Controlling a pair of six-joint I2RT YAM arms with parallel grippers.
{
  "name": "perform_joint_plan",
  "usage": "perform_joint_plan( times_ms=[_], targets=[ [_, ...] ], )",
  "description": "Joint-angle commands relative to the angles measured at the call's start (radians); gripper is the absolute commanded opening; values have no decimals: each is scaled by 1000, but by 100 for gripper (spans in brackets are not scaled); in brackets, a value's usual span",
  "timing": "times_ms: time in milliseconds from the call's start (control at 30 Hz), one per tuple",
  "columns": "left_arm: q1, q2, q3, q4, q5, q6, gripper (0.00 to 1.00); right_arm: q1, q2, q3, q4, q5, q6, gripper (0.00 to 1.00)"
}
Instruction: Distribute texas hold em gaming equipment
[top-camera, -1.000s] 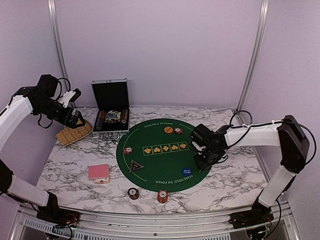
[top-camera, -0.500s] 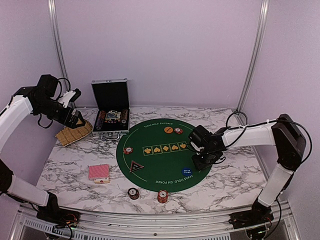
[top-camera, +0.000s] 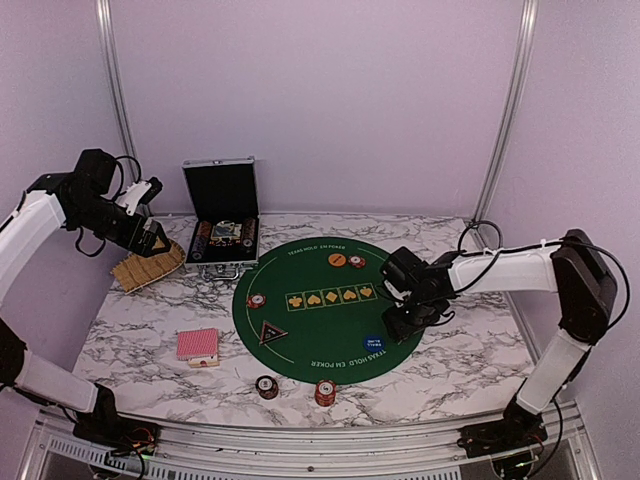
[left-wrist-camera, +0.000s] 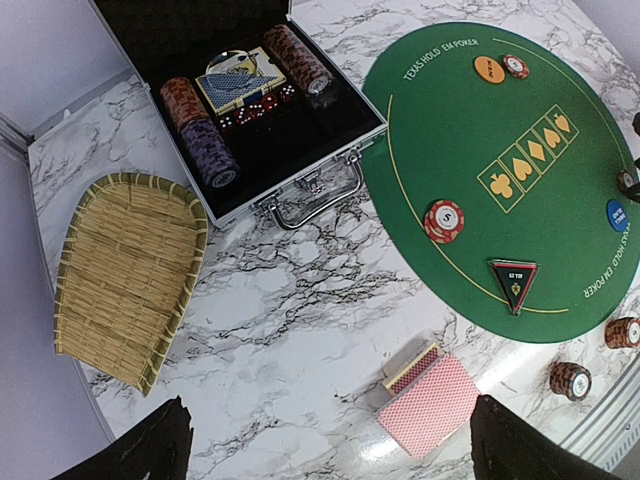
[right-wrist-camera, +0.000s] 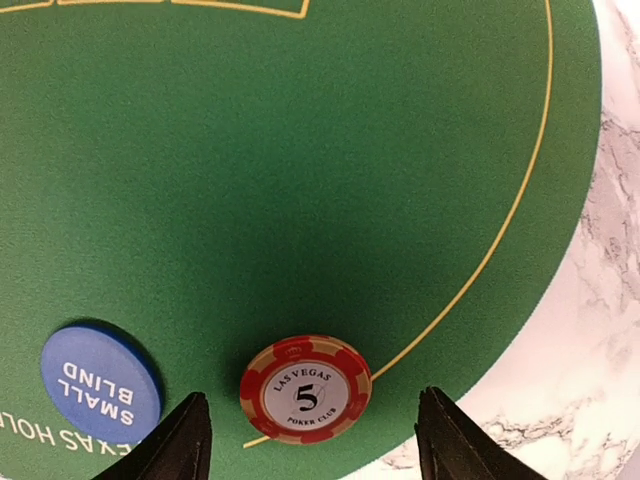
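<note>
1. Deck of red-backed cards (top-camera: 197, 345): lies face down, left of the green mat (top-camera: 310, 325).
2. Red-white "5" chip (right-wrist-camera: 305, 388): lies flat on the mat's yellow line, near the blue button (right-wrist-camera: 100, 382).
3. Second red-white chip (left-wrist-camera: 443, 220): lies flat near the black triangular button (left-wrist-camera: 513, 281).
4. Orange button (left-wrist-camera: 489, 69): lies just beside a third chip (left-wrist-camera: 515, 66).
5. Dark chip stack (top-camera: 266, 386) and red chip stack (top-camera: 325, 392): stand off the mat's near edge.

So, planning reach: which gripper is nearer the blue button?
Right. The right gripper hovers just beside the blue button; the left gripper is far off, near the woven tray.
</note>
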Motion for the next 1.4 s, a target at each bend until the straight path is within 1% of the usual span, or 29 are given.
perform_joint_plan(
  times_ms=[0,100,200,300,400,533,733,800,867,1067,1367],
  targets=[
    [-5,-20,17,-33,11,2,99,15,-77,90,-55,26,9,70],
    [-5,-22,15,-34,12,-1,99,87,-93,165,-94,72,2,71],
    [-5,-25,9,-34,10,-1,99,191,-66,265,-138,86,-5,72],
    [-5,-25,2,-34,5,-1,99,309,-21,361,-155,59,-33,74],
    [-4,-24,-4,-34,1,0,99,418,46,453,-160,9,-74,80],
    [-5,-28,-6,-34,-4,0,99,508,146,551,-158,-62,-123,85],
    [-5,-35,2,-35,-16,5,99,575,239,623,-141,-182,-222,86],
    [-5,-31,6,-37,-16,2,99,593,270,651,-146,-190,-248,85],
    [-5,-28,7,-37,-15,1,99,605,301,676,-151,-231,-269,83],
    [-5,-34,10,-38,-14,0,99,613,371,706,-141,-249,-294,75],
    [-5,-33,10,-42,-13,0,99,616,406,712,-118,-283,-293,71]
  ],
)
